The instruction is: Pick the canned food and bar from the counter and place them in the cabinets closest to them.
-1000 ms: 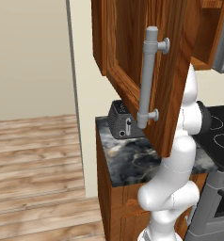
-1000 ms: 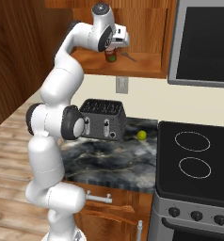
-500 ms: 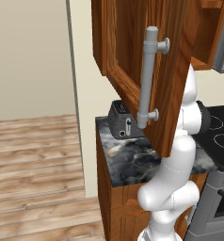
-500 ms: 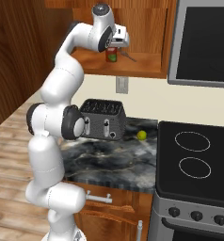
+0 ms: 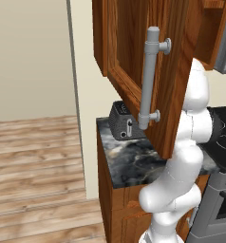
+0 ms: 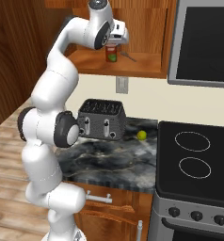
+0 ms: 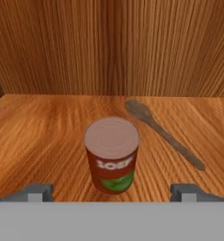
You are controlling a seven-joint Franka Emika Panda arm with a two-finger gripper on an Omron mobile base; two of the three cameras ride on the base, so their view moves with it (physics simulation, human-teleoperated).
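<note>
the white arm rises in a tall s-curve from beside the toaster [image 6: 102,119], its upper links bent back over the counter [image 6: 109,162] and its wrist turned level into the open cabinets [image 6: 147,28], so the gripper [image 6: 115,43] sits at shelf height well above the toaster; in the left base view the arm stands behind the swung-open cabinet door [image 5: 150,71] with its grey bar handle [image 5: 149,78]. in the hand view the gripper [image 7: 112,192] has its two finger tips spread wide, one to each side of the canned food [image 7: 112,154] with clear gaps, touching nothing. the canned food [image 6: 111,53] stands upright on the wooden cabinet shelf, far above the toaster, with a pale pinkish top, a red body with blurred white lettering that cannot be read, and a green patch low on the label. a grey spoon [image 7: 162,133] lies on the same shelf just beside the can, apart from it. a small green fruit [image 6: 141,135] rests on the counter near the toaster
</note>
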